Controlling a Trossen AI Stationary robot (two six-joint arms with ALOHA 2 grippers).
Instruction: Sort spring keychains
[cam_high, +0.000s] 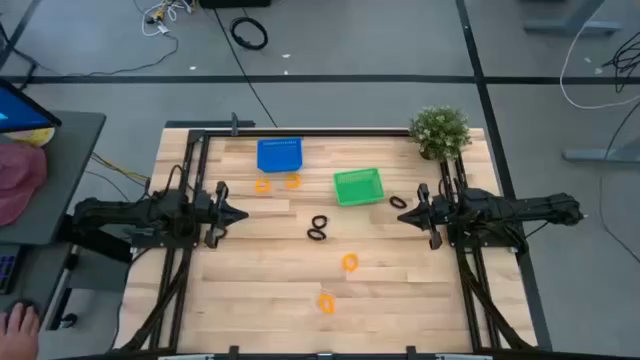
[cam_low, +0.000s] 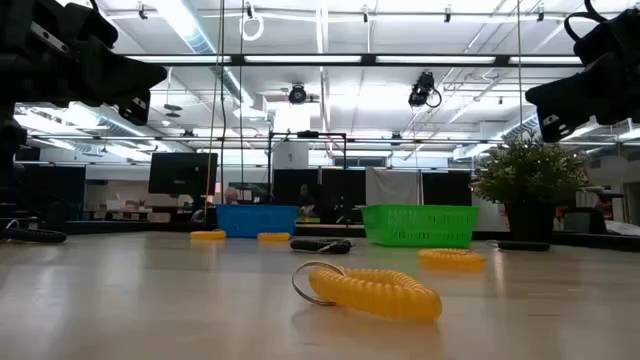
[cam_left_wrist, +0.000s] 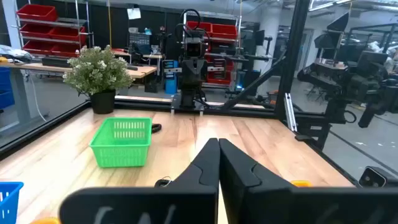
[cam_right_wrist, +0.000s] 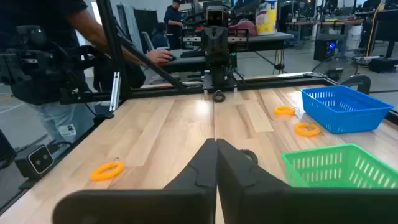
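Several orange spring keychains lie flat on the table: two in front of the blue basket, and two nearer the table's near edge. A pair of black ones lies mid-table. Another black one sits right of the green basket. My left gripper hovers shut over the table's left part. My right gripper hovers shut over its right part, close to that black keychain. Both wrist views show the fingers closed together.
A potted plant stands at the far right corner. A dark frame rail runs along the far edge. A person's hand shows beyond the table's left side. The black pair lies between the two grippers, and two orange keychains toward the near edge.
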